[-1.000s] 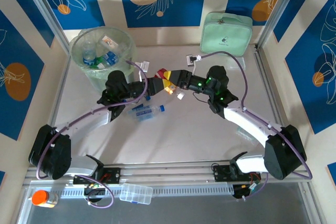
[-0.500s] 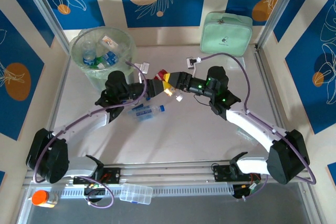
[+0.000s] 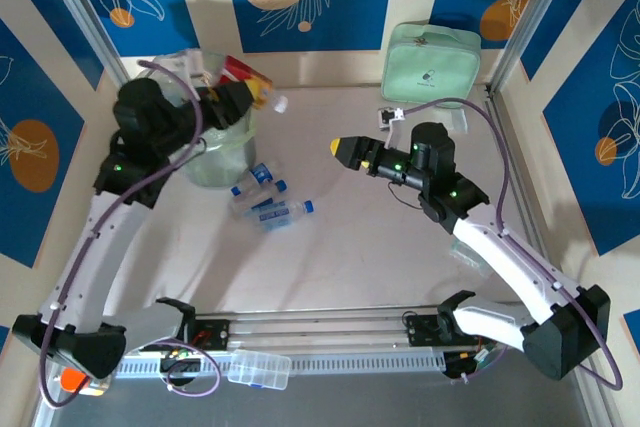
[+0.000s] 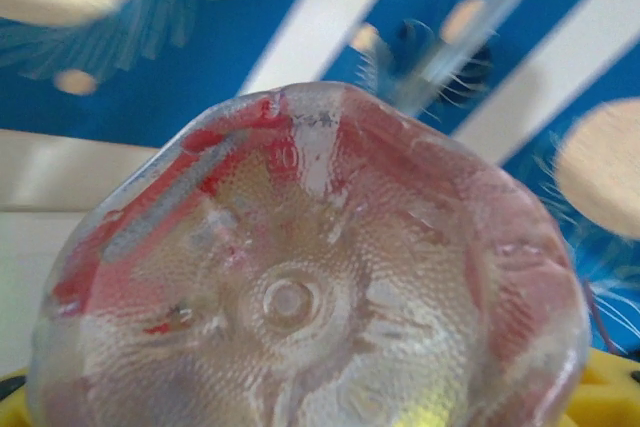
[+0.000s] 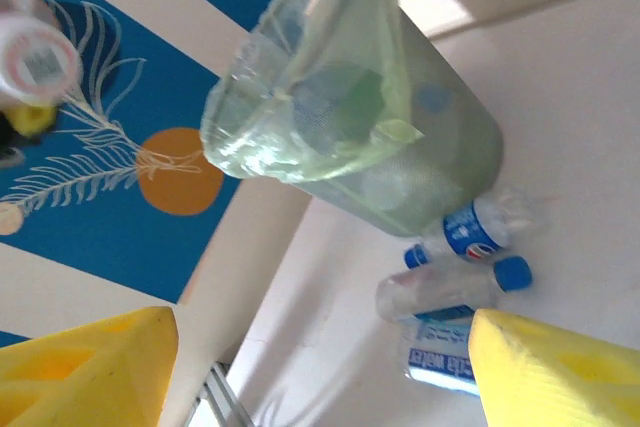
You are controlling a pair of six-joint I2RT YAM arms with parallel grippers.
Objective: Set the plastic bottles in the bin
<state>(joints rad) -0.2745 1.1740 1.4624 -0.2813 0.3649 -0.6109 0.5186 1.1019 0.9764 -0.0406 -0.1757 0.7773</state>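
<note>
My left gripper (image 3: 240, 90) is shut on a clear plastic bottle with a red label (image 3: 250, 79) and a white cap, held up over the bin's rim. In the left wrist view that bottle's dimpled base (image 4: 300, 297) is close up, with a yellow finger (image 4: 612, 399) at the corner. The bin (image 3: 215, 152) (image 5: 350, 137) is translucent grey-green and bag-lined, partly hidden by the left arm. Three clear blue-capped bottles (image 3: 265, 197) (image 5: 455, 287) lie on the table beside it. My right gripper (image 3: 342, 147) (image 5: 320, 377) hangs open and empty over the table's middle, pointing at the bin.
A mint-green pouch (image 3: 432, 62) stands at the back right. A flat clear lidded box (image 3: 258, 369) and an orange-capped item (image 3: 75, 378) lie by the front rail. Metal frame posts line the table's sides.
Both grippers met on the red-labelled bottle at the table's middle. The left gripper has closed on it and swung it up and left over the bin. The right gripper has opened and drawn back.
</note>
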